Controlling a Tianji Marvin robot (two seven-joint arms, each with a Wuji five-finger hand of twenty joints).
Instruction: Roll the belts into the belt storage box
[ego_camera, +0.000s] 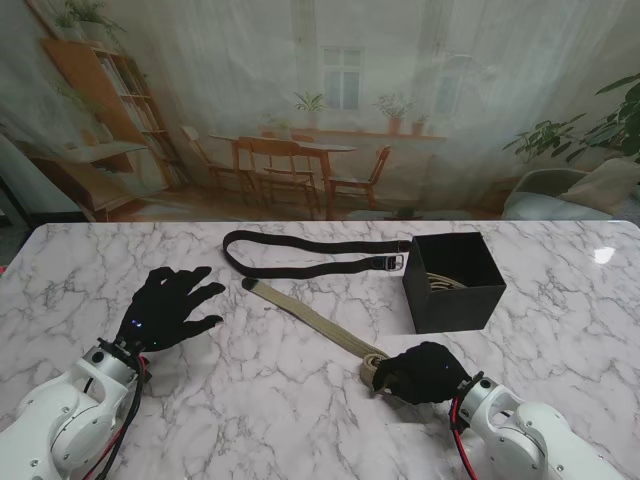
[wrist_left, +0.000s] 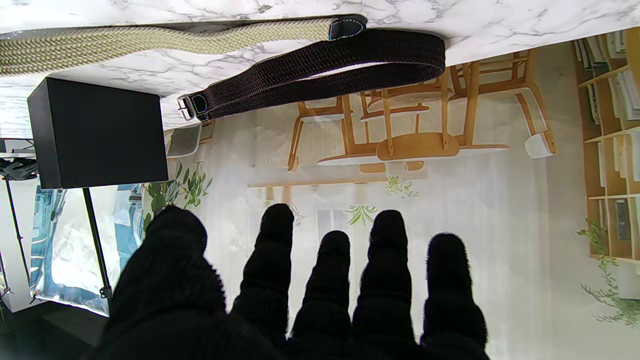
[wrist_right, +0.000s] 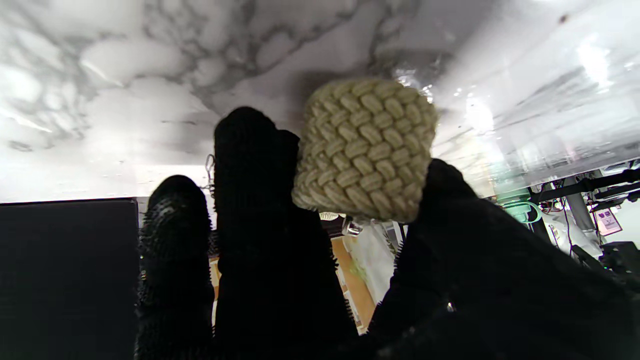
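While the left hand (ego_camera: 170, 305) hovers over the marble table (ego_camera: 90, 270) with its fingers (wrist_left: 385, 260) spread and nothing in its grasp, the beige belt (ego_camera: 310, 315) runs diagonally from near that hand toward the right. Farther from me, the black belt (ego_camera: 300, 255) lies folded in a long flat loop, its buckle end just beside the black storage box (ego_camera: 455, 290) (something pale and coiled shows inside). The right hand (ego_camera: 425, 372) is closed on the beige belt's partly rolled end (wrist_right: 365, 150), pinched between thumb and fingers.
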